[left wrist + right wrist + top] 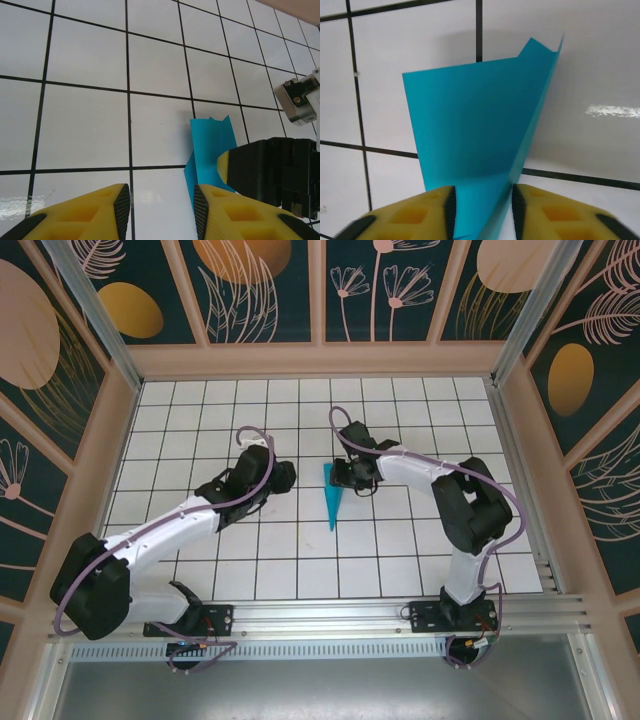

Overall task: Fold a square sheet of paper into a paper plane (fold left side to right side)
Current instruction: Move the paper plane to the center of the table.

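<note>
The paper plane [332, 502], a slim pointed dart of cyan-blue paper, lies mid-table with its tip toward the near edge. My right gripper [346, 476] sits at its wide far end. In the right wrist view the jaws [482, 210] are open and straddle the paper [475, 120]. One layer lies flat and one flap stands up beside the right pad. My left gripper [288, 478] is just left of the plane, open [161, 210] with bare table between its pads. The paper's edge [210, 145] runs beside its right finger. One yellow fingertip [224, 166] of the right gripper rests over the paper.
The table [200, 430] is white tile with a black grid, walled by a wooden frame [320, 360] at the back and both sides. A metal rail [330, 615] carrying both arm bases runs along the near edge.
</note>
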### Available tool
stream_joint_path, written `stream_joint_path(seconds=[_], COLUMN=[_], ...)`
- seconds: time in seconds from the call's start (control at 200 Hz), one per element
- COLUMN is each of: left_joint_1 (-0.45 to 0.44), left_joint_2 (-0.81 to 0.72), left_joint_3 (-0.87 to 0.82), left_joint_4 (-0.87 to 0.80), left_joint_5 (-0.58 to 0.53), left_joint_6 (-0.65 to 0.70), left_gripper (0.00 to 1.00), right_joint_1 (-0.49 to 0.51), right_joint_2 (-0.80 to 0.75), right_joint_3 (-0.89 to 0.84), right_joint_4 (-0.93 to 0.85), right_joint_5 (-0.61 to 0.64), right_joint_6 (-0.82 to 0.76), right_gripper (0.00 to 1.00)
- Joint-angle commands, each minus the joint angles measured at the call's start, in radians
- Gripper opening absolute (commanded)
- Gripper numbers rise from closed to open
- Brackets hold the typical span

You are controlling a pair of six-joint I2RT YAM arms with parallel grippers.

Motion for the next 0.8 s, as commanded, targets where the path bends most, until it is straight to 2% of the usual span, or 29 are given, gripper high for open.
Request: stream_joint_path(seconds=[0.0, 0.065, 0.15, 0.285, 0.505, 0.641, 0.796], left_joint_1=[0.002, 0.002, 0.002, 0.002, 0.002, 0.001, 0.001], left_joint_2=[-0.041, -0.051, -0.063, -0.091, -0.133, -0.133, -0.124], left_joint_3=[-0.007, -0.004, -0.006, -0.008, -0.014, -0.017, -0.018], left_joint_4=[-0.021, -0.024, -0.027, -0.041, -0.044, -0.043, -0.035], left_joint_5=[-0.051, -0.058, -0.064, -0.092, -0.112, -0.114, -0.103], left_joint_6=[-0.012, -0.012, -0.012, -0.013, -0.005, -0.004, -0.008], left_gripper=[0.42, 0.43, 0.43, 0.44, 0.45, 0.45, 0.45], right_joint_1=[0.007, 0.006, 0.007, 0.004, -0.053, -0.067, -0.140], right_joint_2=[0.000, -0.012, -0.040, -0.104, -0.198, -0.174, -0.115], right_joint_3=[-0.010, -0.003, 0.005, -0.003, -0.135, -0.222, -0.294], right_joint_4=[-0.041, -0.043, -0.044, -0.008, 0.157, 0.247, 0.314], right_joint_5=[0.000, -0.019, -0.044, -0.117, -0.298, -0.365, -0.393], right_joint_6=[0.015, 0.009, -0.002, -0.019, 0.030, 0.037, 0.021], right_gripper=[0.21, 0.09, 0.00, 0.00, 0.00, 0.00, 0.00])
